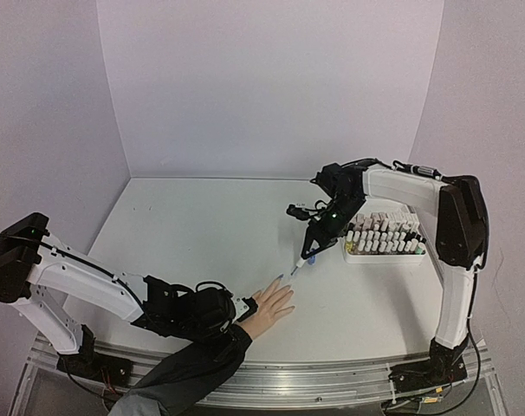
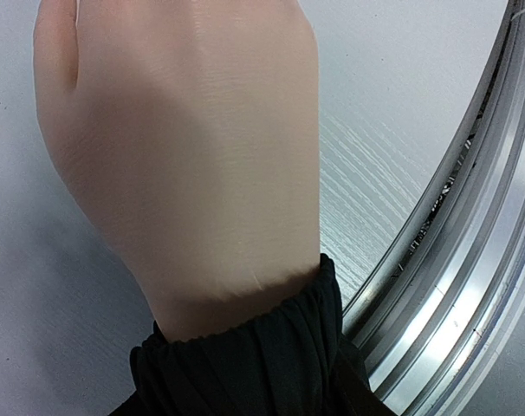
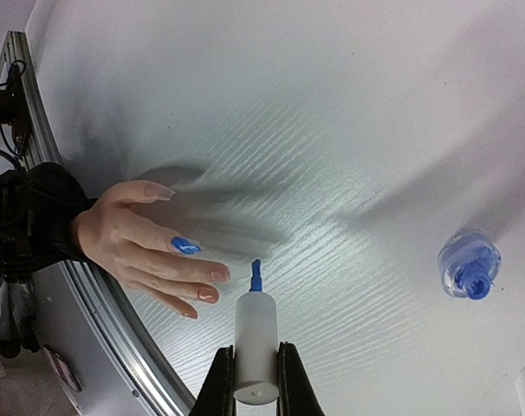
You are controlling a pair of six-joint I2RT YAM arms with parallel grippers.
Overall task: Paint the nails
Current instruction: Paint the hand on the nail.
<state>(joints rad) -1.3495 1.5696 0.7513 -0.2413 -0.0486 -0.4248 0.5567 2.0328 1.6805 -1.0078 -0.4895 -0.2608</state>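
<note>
A light-skinned hand with a dark sleeve lies palm down near the table's front edge. In the right wrist view its index nail is painted blue; the middle nail, ring nail and thumb nail are bare pink. My right gripper is shut on the white cap of a polish brush. The blue brush tip hovers just right of the middle fingertip, apart from it. My left gripper clasps the sleeved wrist; its fingers are hidden by the cloth.
An open blue polish bottle stands on the table to the right of the brush. A white rack of several small polish bottles stands at the right. The aluminium table rail runs close beside the wrist.
</note>
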